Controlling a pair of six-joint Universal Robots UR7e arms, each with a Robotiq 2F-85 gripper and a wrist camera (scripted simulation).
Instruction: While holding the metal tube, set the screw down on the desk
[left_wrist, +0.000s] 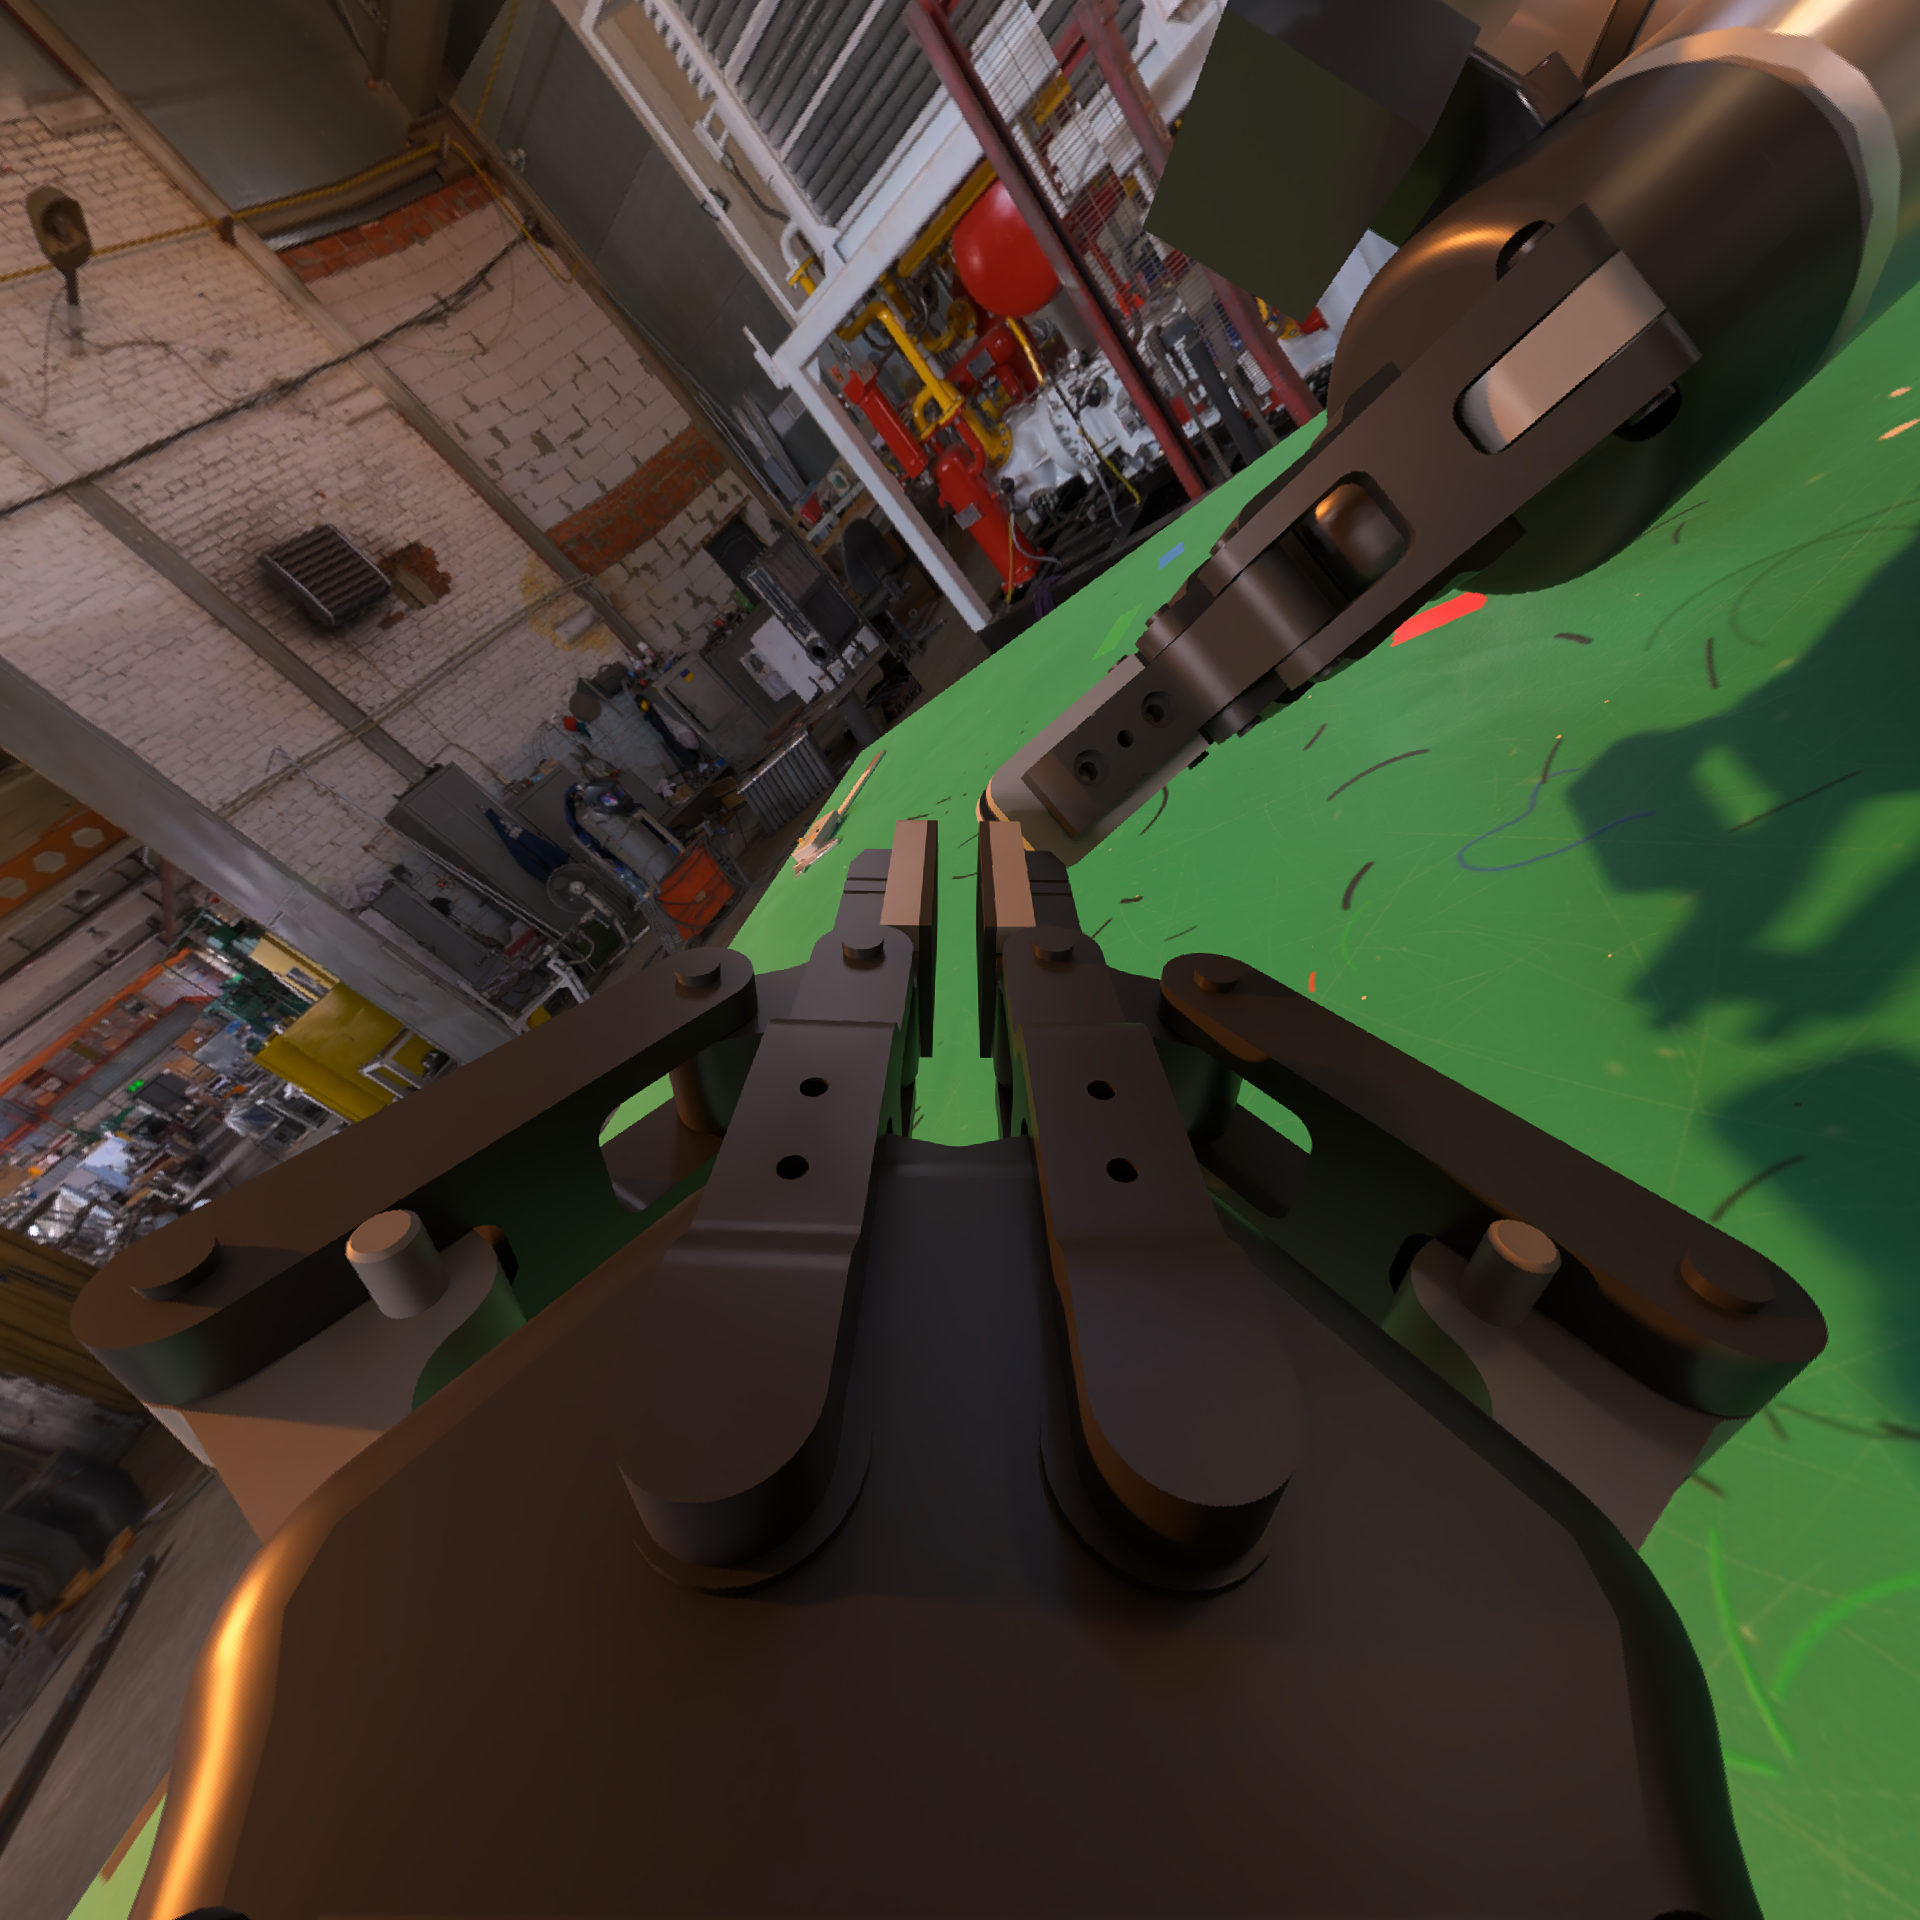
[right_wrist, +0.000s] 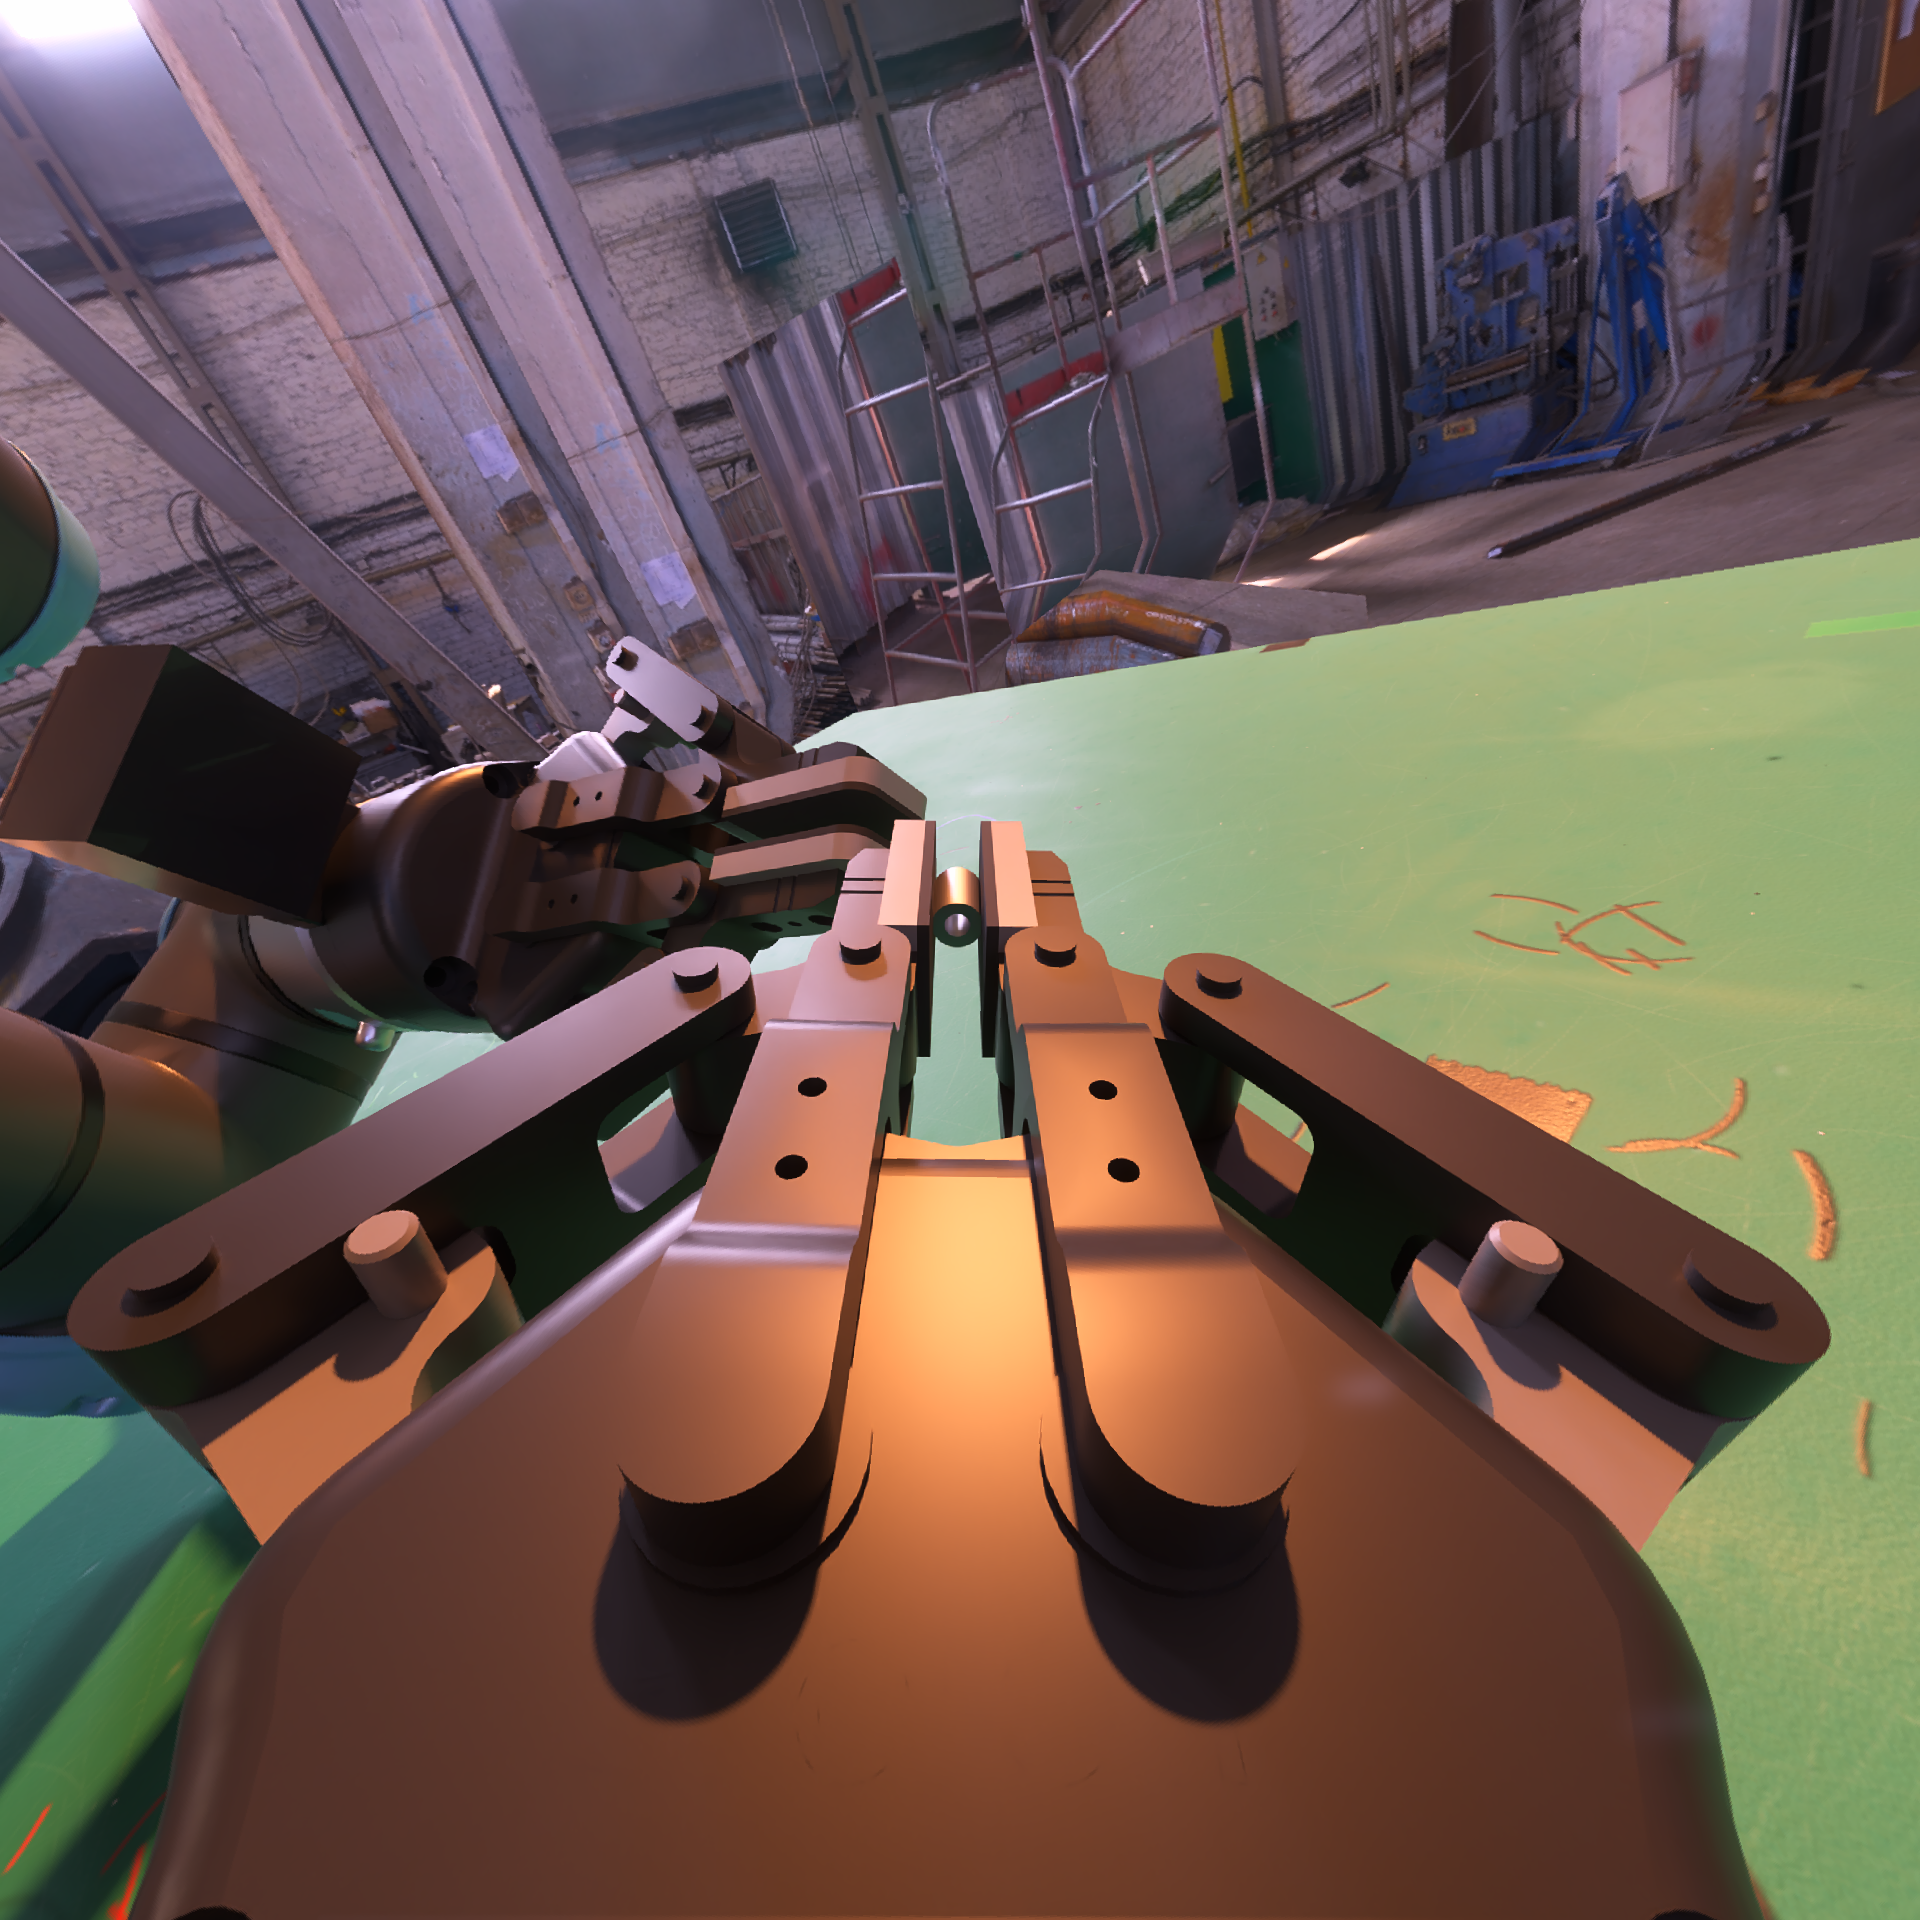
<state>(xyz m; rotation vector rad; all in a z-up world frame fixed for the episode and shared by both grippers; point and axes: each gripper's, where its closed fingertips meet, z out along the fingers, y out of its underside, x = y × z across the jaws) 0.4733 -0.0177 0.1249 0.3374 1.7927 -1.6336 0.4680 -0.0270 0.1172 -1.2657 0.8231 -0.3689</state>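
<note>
My right gripper (right_wrist: 958, 831) is shut on a short metal tube (right_wrist: 957, 906). The tube lies along the fingers, its open end facing the camera, above the green desk (right_wrist: 1403, 810). My left gripper (left_wrist: 958, 836) has its jaws almost together with a narrow gap, and I see no screw between them. It hovers above the desk (left_wrist: 1455, 1091). Its tips sit right beside the right gripper's finger (left_wrist: 1101, 758), where a pale edge of the tube (left_wrist: 987, 805) shows. In the right wrist view the left gripper (right_wrist: 868, 836) reaches in from the left, touching distance from the tube. The screw is not visible.
The desk's far edge runs close behind both grippers, with workshop floor beyond. A pale scuff (left_wrist: 836, 821) lies near that edge. A red patch (left_wrist: 1439, 618) and a worn orange patch (right_wrist: 1512, 1091) mark the mat. The right arm's wrist (left_wrist: 1662, 312) looms at the upper right.
</note>
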